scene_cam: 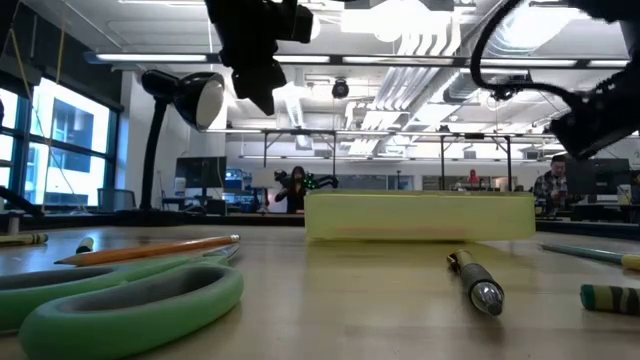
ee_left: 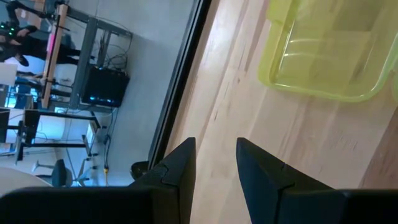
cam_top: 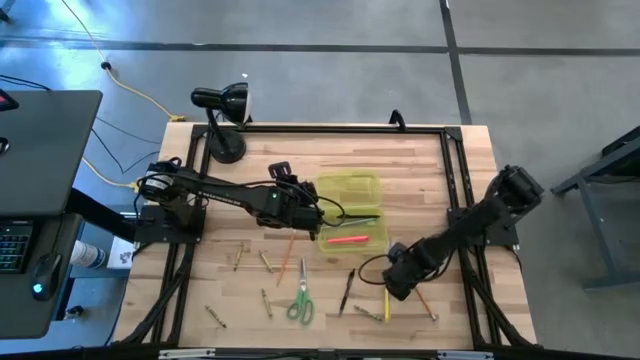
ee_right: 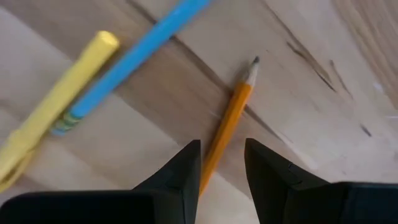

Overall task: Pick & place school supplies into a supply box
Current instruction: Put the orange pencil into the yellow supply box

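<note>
The translucent yellow-green supply box (cam_top: 349,190) lies open on the table's middle, with a red-pink marker (cam_top: 347,240) and a dark pen in its near half. My left gripper (cam_top: 318,214) hangs open beside the box's left side, holding nothing; its wrist view shows the box (ee_left: 323,56) ahead. My right gripper (cam_top: 392,287) is open, down at the table in front of the box. Its fingers (ee_right: 186,168) stand on either side of an orange pencil (ee_right: 231,118) that lies flat. A blue pen (ee_right: 130,56) and a yellow pen (ee_right: 56,112) lie beside it.
Green-handled scissors (cam_top: 300,305) lie near the near edge, with several pencils and small brassy bits scattered around them. A black desk lamp (cam_top: 222,110) stands at the far left corner. The low view shows the scissors (scene_cam: 120,300), an orange pencil (scene_cam: 150,250) and a pen (scene_cam: 475,280).
</note>
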{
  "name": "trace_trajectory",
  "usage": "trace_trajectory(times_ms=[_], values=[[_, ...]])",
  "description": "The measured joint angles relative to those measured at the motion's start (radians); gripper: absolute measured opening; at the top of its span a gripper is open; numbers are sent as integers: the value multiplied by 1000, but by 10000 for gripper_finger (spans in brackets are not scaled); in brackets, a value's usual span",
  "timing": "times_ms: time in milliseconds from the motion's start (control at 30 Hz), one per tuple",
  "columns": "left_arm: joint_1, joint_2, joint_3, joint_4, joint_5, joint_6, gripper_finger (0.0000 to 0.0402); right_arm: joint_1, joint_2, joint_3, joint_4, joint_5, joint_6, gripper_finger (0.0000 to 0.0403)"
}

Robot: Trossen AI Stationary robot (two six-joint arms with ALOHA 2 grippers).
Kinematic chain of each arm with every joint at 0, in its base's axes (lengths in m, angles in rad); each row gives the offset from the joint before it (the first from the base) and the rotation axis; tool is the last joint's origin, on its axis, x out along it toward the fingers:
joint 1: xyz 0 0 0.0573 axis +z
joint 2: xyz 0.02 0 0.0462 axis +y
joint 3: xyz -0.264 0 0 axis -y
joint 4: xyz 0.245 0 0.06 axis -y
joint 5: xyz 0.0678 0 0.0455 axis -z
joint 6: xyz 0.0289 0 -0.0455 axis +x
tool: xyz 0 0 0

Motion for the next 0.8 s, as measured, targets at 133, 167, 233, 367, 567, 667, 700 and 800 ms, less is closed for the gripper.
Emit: trace_trajectory(times_ms=[133, 167, 233, 367, 567, 667, 700, 800], values=[[0, 0, 0, 0, 7, 0, 145, 4, 19, 1, -4, -1, -6, 103], [0, 0, 0, 0, 9, -1, 145, 6, 23, 1, -2, 1, -7, 103], [0, 0, 0, 0, 9, -3, 145, 12, 30, 3, 4, 13, -10, 103], [0, 0, 0, 1, 15, -3, 145, 21, 39, 3, 8, 52, 5, 103], [0, 0, 0, 2, 29, -4, 145, 36, 36, 2, 11, 56, 23, 86], [0, 0, 0, 2, 28, -6, 145, 40, 34, 0, 11, 72, 26, 66], [0, 0, 0, 2, 28, -6, 145, 41, 34, 0, 9, 80, 26, 57], [0, 0, 0, 1, 28, -6, 145, 41, 34, 0, -10, 89, 22, 24]])
